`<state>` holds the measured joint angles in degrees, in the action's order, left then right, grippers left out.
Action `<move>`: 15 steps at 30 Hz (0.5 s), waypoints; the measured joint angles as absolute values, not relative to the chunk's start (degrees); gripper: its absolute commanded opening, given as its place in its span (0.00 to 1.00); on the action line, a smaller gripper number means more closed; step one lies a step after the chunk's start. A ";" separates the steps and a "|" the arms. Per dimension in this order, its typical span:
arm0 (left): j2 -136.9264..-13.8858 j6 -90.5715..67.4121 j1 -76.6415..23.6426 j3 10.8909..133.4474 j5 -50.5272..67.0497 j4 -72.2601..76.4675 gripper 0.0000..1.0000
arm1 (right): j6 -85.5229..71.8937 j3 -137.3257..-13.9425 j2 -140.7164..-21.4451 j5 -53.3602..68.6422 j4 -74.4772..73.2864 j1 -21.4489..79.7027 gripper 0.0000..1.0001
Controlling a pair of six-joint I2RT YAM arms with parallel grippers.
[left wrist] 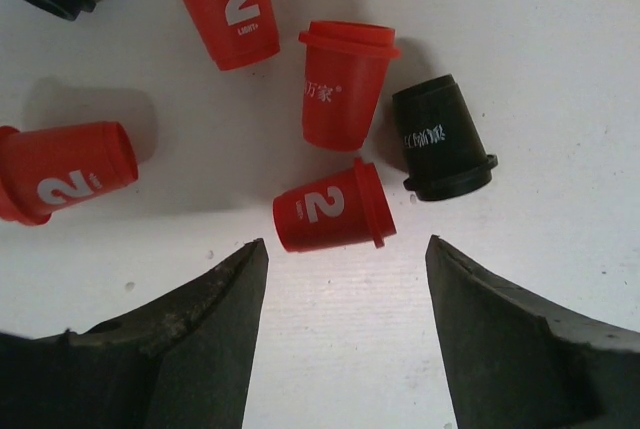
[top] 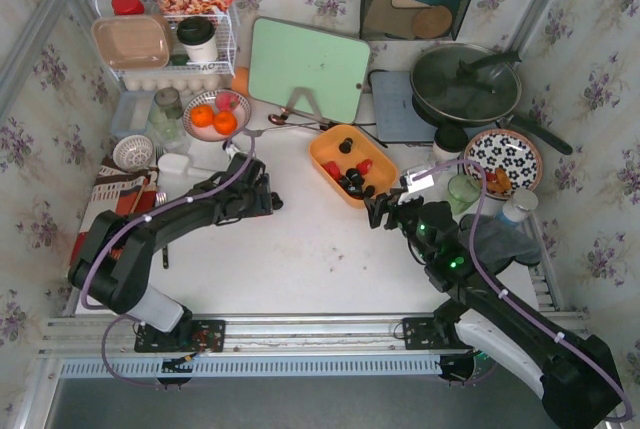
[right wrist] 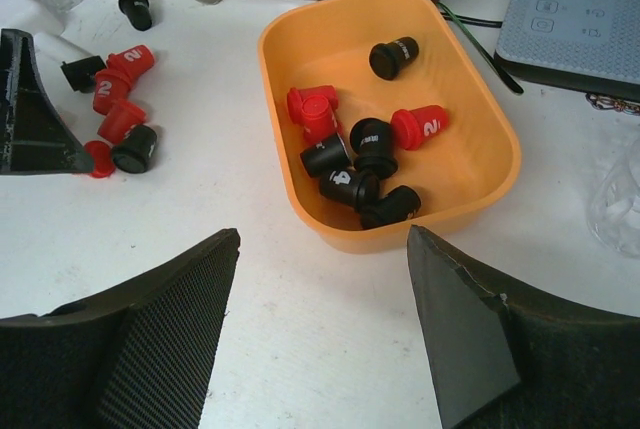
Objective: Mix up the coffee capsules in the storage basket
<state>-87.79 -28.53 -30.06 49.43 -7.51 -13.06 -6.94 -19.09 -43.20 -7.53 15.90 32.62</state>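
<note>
Over capsules (left wrist: 335,207), one cut off top-left, left end effector (left wrist: 345,254) hung open, empty; right end effector (right wrist: 322,244) gaped empty facing basket (right wrist: 470,99).

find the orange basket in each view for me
top external: basket just right of centre, in front of the green cutting board.
left wrist: not in it, only loose capsules.
right wrist: upper middle, capsules inside.
shared landmark: those loose capsules, also at upper left in right wrist.
</note>
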 measured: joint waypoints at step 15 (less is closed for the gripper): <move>-91.98 -28.77 -30.00 49.04 -9.39 -9.58 0.47 | -7.16 -19.18 -42.83 -7.38 13.80 32.62 0.76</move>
